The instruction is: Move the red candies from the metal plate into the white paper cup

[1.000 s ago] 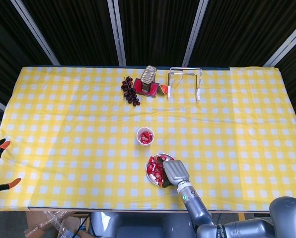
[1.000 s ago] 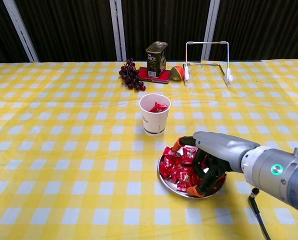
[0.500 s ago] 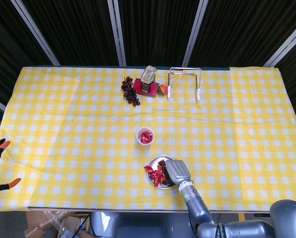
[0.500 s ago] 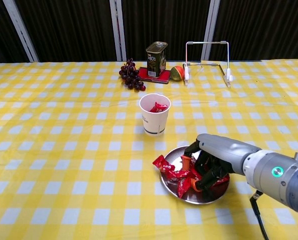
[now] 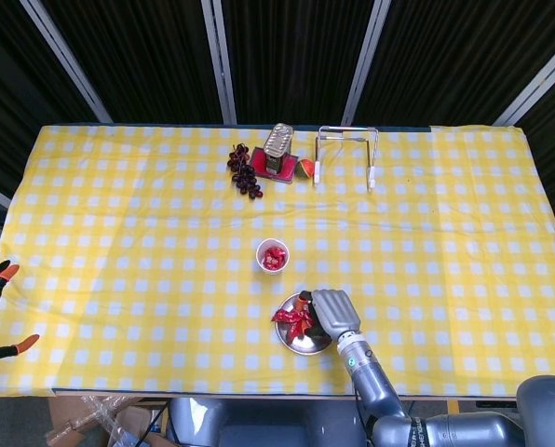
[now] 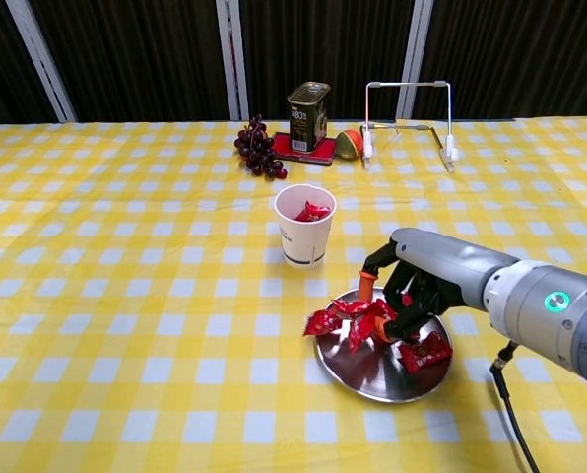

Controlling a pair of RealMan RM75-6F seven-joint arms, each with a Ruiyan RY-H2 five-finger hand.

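Carefully lift right robot hand (image 6: 404, 293), clenched on red wrapped candies (image 6: 351, 319), clear of round metal plate (image 6: 372, 371); carry far-left over white paper cup (image 6: 304, 225).

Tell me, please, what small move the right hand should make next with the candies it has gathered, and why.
Probably lift a little higher, then carry toward the white paper cup. The right hand grips a bunch of red candies just above the metal plate, and some dangle past the rim; the cup's rim stands higher, up and to the left.
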